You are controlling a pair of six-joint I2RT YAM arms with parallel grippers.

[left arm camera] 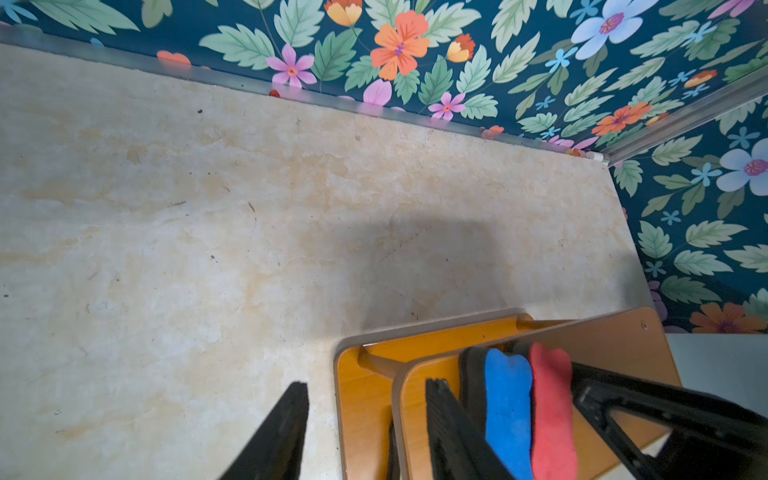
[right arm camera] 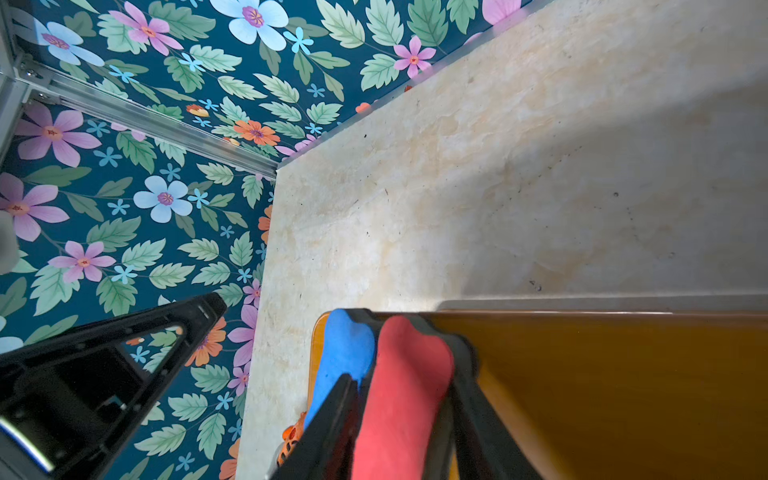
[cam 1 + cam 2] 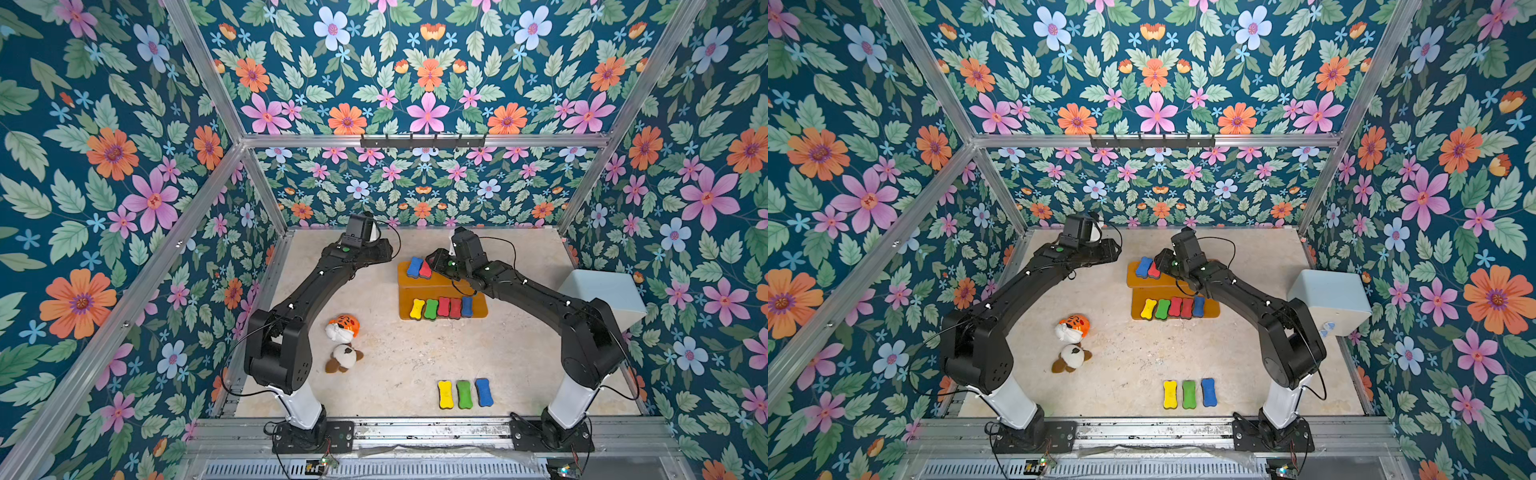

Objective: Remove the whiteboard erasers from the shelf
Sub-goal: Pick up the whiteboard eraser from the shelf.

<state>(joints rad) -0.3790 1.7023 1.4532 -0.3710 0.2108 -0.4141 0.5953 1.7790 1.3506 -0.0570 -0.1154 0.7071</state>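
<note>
Table (image 3: 415, 357) is carrying everything. Shelf (image 3: 415, 286) is standing toward its back. Left gripper (image 1: 368, 384) is hovering beside the upper tier, jaws partly apart, holding nothing. Right gripper (image 2: 405, 374) is pinching the red eraser (image 2: 407, 374) on the upper tier, with the blue eraser (image 2: 345, 353) leaning just beside it. Five erasers (image 3: 442, 307) are sitting in a row on the lower tier. Three erasers (image 3: 464, 393) are lying on the table's front.

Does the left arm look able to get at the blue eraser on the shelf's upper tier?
Likely yes, though tight: the left hand hangs open right beside the blue eraser, nothing between them. But the right hand straddles the adjacent red eraser, crowding the far side.
</note>
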